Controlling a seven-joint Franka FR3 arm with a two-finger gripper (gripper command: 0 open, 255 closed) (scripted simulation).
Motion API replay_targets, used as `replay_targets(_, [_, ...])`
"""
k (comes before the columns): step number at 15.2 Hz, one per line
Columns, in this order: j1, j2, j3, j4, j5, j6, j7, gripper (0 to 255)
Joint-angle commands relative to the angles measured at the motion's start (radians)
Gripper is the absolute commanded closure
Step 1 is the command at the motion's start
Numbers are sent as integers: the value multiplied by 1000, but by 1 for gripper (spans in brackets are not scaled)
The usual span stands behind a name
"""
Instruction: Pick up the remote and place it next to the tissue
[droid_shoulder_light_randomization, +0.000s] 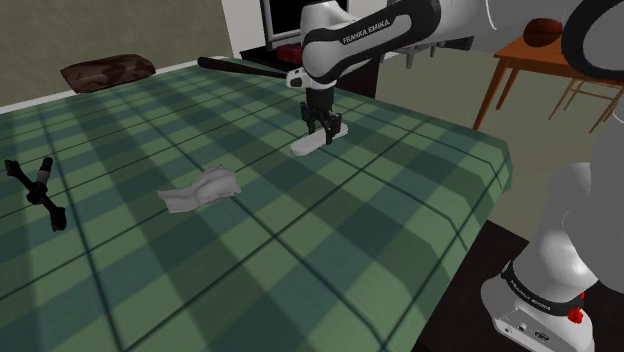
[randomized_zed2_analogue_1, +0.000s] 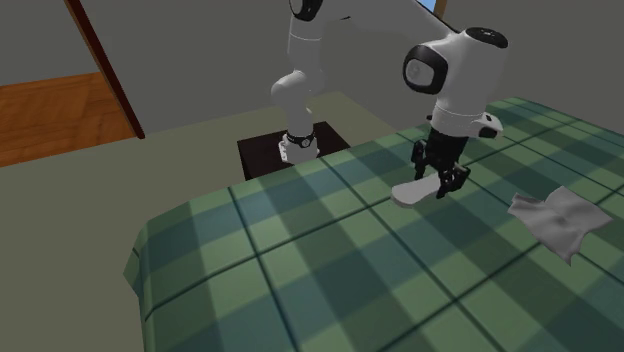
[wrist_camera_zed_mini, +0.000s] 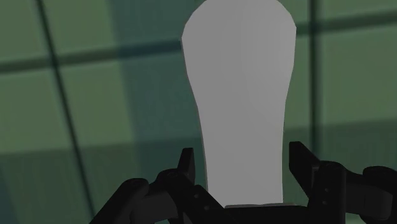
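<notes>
The remote (droid_shoulder_light_randomization: 318, 141) is a plain white elongated slab lying on the green plaid cover (droid_shoulder_light_randomization: 380, 230). My gripper (droid_shoulder_light_randomization: 323, 127) stands straight down over one end of it. In the wrist view the remote (wrist_camera_zed_mini: 240, 95) runs away from the hand between the two fingertips (wrist_camera_zed_mini: 187, 167), with a narrow gap on each side, so the gripper (wrist_camera_zed_mini: 242, 162) is open around it. The tissue (droid_shoulder_light_randomization: 200, 188) is a crumpled white sheet lying toward the shoulder view's left of the remote. From the second exterior view the remote (randomized_zed2_analogue_1: 420, 189) lies under the gripper (randomized_zed2_analogue_1: 443, 175), and the tissue (randomized_zed2_analogue_1: 556, 218) is to the right.
A black jointed object (droid_shoulder_light_randomization: 36, 188) lies at the cover's left in the shoulder view. A brown cushion (droid_shoulder_light_randomization: 106, 71) and a long black rod (droid_shoulder_light_randomization: 250, 68) sit along the far side. A wooden table (droid_shoulder_light_randomization: 528, 58) stands beyond the cover's right edge. The arm's base (randomized_zed2_analogue_1: 297, 146) stands on a dark stand.
</notes>
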Motion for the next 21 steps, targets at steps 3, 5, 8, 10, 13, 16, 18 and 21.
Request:
replay_targets(3, [38,62,32,84,14,-24,71,255])
replay_targets(5, [55,101,47,139,22,-42,104,255])
replay_targets(8, [79,166,68,234,34,-73,152,255])
replay_targets(10, [92,215,81,307,42,-98,184,255])
replay_targets(13, [101,252,90,337,48,-92,202,255])
replay_targets(16, [102,260,92,308,51,-55,200,255])
replay_targets(18, [102,267,93,291,53,-32,199,255])
replay_targets(21, [102,278,95,266,57,3,197,255])
